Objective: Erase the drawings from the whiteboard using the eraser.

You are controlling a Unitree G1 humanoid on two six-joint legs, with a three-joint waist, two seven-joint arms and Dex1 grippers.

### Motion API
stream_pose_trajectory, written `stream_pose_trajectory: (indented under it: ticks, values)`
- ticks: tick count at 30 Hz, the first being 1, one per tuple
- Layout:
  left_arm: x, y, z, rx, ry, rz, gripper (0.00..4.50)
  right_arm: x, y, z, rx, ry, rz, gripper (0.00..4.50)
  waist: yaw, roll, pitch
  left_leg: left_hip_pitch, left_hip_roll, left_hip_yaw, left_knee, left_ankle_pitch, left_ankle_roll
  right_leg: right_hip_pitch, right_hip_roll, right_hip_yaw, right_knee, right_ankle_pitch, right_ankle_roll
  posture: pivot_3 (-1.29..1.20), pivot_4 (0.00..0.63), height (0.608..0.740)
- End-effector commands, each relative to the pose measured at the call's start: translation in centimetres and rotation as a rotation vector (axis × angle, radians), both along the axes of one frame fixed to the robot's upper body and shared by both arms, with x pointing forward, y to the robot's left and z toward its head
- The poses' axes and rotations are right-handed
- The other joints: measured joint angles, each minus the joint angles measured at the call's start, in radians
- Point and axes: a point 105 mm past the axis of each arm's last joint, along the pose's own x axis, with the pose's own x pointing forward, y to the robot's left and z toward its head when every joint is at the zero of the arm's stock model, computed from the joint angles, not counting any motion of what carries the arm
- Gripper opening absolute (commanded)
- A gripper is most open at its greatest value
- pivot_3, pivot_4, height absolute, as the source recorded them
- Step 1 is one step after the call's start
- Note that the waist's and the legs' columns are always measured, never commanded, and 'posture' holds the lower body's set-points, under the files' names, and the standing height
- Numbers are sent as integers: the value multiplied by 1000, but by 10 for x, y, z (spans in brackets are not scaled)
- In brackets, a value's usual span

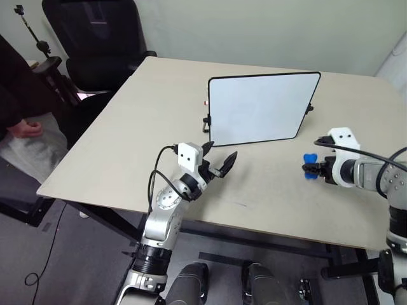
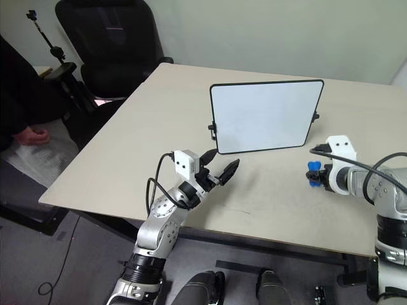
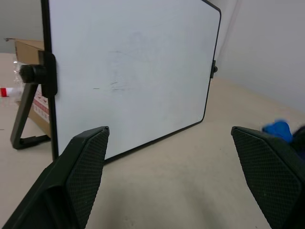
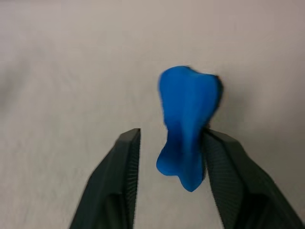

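Note:
The whiteboard (image 1: 261, 108) stands upright on its black feet at the middle of the beige table (image 1: 127, 140). Its face looks white, with a few faint grey smudges (image 3: 116, 86) where the drawings would be. The eraser (image 4: 188, 124), a small bright blue block, sits right of the board between the fingers of my right gripper (image 1: 308, 168). It leans on one finger and a gap separates it from the other finger, so the jaws stand open. My left gripper (image 1: 221, 152) hovers open in front of the board's lower left corner, holding nothing.
A person sits at the far left, one hand (image 1: 25, 129) resting low. A black office chair (image 1: 95, 38) stands behind the table's left corner. A cardboard box (image 3: 28, 52) lies behind the board's left foot.

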Motion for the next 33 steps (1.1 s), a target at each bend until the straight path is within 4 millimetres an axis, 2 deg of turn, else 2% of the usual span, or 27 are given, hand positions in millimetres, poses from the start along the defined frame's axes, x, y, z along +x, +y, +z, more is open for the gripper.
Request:
stream_pose_trajectory:
  ticks: [1,2,3,5,8,11,13,15,16,17,18,21,23,24,27,33]
  values:
    - [-2,-6,12,-15,-48,-21,4500,-5,-3,55,-13,-369,33,2156,2,0,0,0,0,-1,0,0,0,1,0,0,0,0,0,0,150,740]
    - [-3,-6,12,-17,-46,-26,4500,-8,-3,61,-23,-436,39,2156,2,0,0,0,0,-1,0,0,0,2,0,0,0,0,0,0,150,740]
    - [-3,-7,12,-19,-44,-31,4500,-12,-1,56,5,-423,53,2156,2,0,0,0,0,0,0,1,0,2,0,0,0,0,0,0,150,740]
    - [-3,-8,12,-19,-43,-34,4500,-21,4,36,91,-315,63,2156,0,-1,0,1,0,-1,0,1,0,5,0,0,-2,0,0,0,150,740]
    - [-3,-8,11,-16,-44,-39,4500,-27,8,17,63,-252,75,2156,0,-1,0,4,0,-1,0,1,0,9,0,0,-5,-1,1,0,150,740]
    - [-2,-9,12,-15,-42,-46,4500,-26,7,15,96,-253,58,2156,-3,-1,0,4,0,-1,0,1,0,9,0,1,-7,-1,1,0,150,740]
    - [-2,-9,11,-13,-43,-46,4500,-25,4,11,116,-188,38,2156,-6,-1,0,4,0,-1,0,1,0,9,0,1,-8,-1,1,0,150,740]
    - [-2,-8,12,-12,-43,-45,4500,-26,8,8,173,-115,63,2156,-6,-1,0,4,0,-1,0,1,0,10,1,1,-10,-1,1,0,150,740]
    - [-2,-8,12,-11,-43,-45,4500,-28,11,4,167,-72,80,2156,-6,-1,0,4,0,-1,0,1,0,11,1,1,-11,-1,1,0,150,740]
    - [-2,-8,12,-12,-43,-45,4500,-27,5,-1,82,-53,55,2156,-6,-1,0,4,0,-1,-1,1,0,11,1,1,-11,-1,1,0,150,740]
    - [-2,-8,12,-12,-43,-45,4500,-24,5,2,85,-80,51,2156,-5,-1,0,4,0,-1,-1,1,0,12,1,1,-12,-1,1,0,150,740]
    - [-3,-7,11,-14,-43,-42,4500,-26,32,32,275,-172,189,2156,-4,0,0,4,0,-2,-2,1,0,13,1,1,-14,-1,1,0,150,740]
    - [-3,-6,11,-14,-44,-38,4500,-22,22,23,142,-157,128,2156,-4,0,0,3,0,-1,-2,1,1,13,1,1,-14,-1,1,0,150,740]
    - [-3,-6,11,-15,-43,-37,4500,-22,21,21,130,-155,122,2156,-1,-1,0,3,0,-1,-2,1,1,13,2,1,-14,-1,1,0,150,740]
    - [-3,-5,11,-16,-44,-33,4500,-20,24,32,62,-280,151,2156,2,-1,-1,2,0,-2,-2,2,2,13,1,1,-15,-1,1,0,150,740]
    - [-3,-4,11,-25,-39,-36,4500,-18,18,31,48,-329,121,2156,1,-1,-1,0,-1,-1,-2,-1,2,11,1,1,-14,-1,3,0,150,740]
